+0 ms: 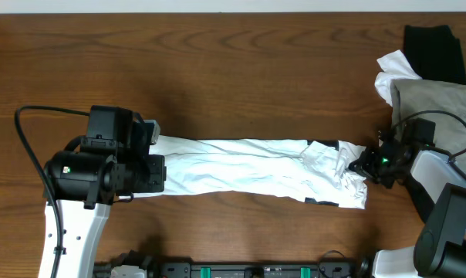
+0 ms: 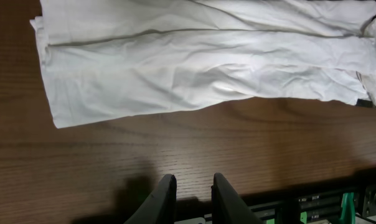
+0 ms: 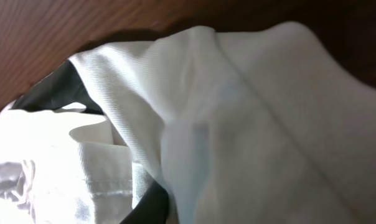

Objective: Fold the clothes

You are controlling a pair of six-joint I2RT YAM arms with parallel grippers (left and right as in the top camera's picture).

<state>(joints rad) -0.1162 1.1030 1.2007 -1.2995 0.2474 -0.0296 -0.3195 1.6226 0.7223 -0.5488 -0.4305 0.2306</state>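
White thin T-shirt (image 1: 241,166) lay as a long folded strip across the wooden surface (image 1: 217,69). Left gripper (image 2: 193,182) hovered near its left end, jaws slightly apart, empty. Right gripper (image 1: 366,165) at the bunched right end; jaws hidden by cloth, cannot tell. Risk: slack cloth slipping there, skewing the next fold.

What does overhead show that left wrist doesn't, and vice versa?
Only overhead: the right gripper at the crumpled right end of the white wrinkled T-shirt, which is folded into a long strip, plus a grey-beige garment and a black garment at the table's right side. Only left wrist: the left gripper, fingers apart with nothing between, above bare wood beside the shirt. Both: the shirt on the brown wooden table.
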